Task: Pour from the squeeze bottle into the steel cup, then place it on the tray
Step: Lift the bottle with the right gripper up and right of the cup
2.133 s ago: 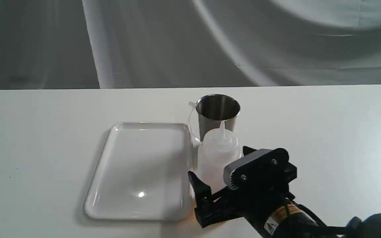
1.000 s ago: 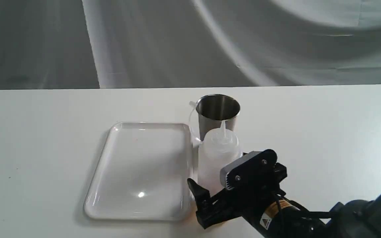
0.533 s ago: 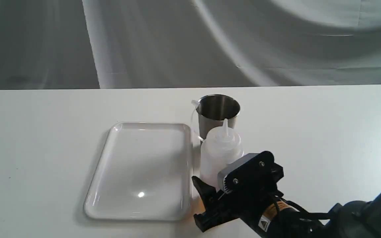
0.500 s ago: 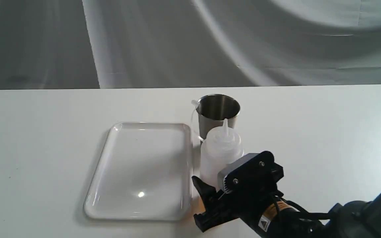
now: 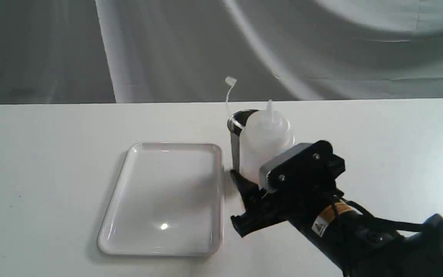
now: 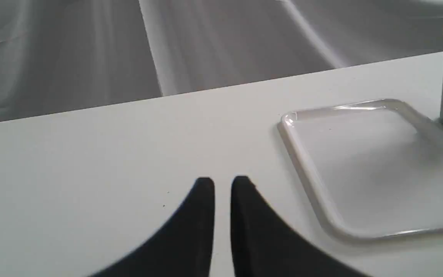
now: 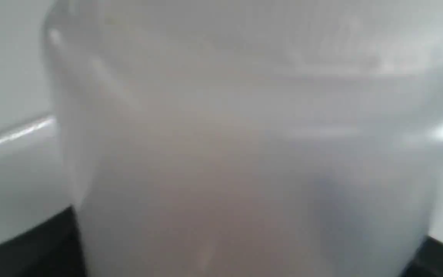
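**Exterior view**
- Squeeze bottle (image 5: 266, 140): stands straight up, with its nozzle pointing to 12 o'clock. It is in front of the steel cup and hides most of it. Its bottom is hidden behind the gripper.
- Cap strap (image 5: 229, 90): a thin strap that sticks up from the bottle toward 11 o'clock, with a little cap at its end.
- Steel cup (image 5: 235, 148): stands on the white table (image 5: 52, 154). Only one side and a bit of rim peek out at 9 o'clock of the bottle.
- Tray (image 5: 160, 181): lies flat on the table at 8 o'clock from the cup, just beside it.
- Right gripper (image 5: 258, 171): reaches in from 4 o'clock and pinches the low part of the bottle.

**Left wrist view**
- Left gripper (image 6: 222, 185): two black fingers pressed almost together, with only table showing in the thin gap. It is well apart from the tray.
- Cup and tray: the cup is just beside a tray corner. I cannot tell if they touch.

**Right wrist view**
- Bottle: fills nearly the whole view. It is blurry and whitish, and a little brown lower down.
- Fingers (image 7: 33, 246): one dark tip on each side of the bottle, squeezing it.
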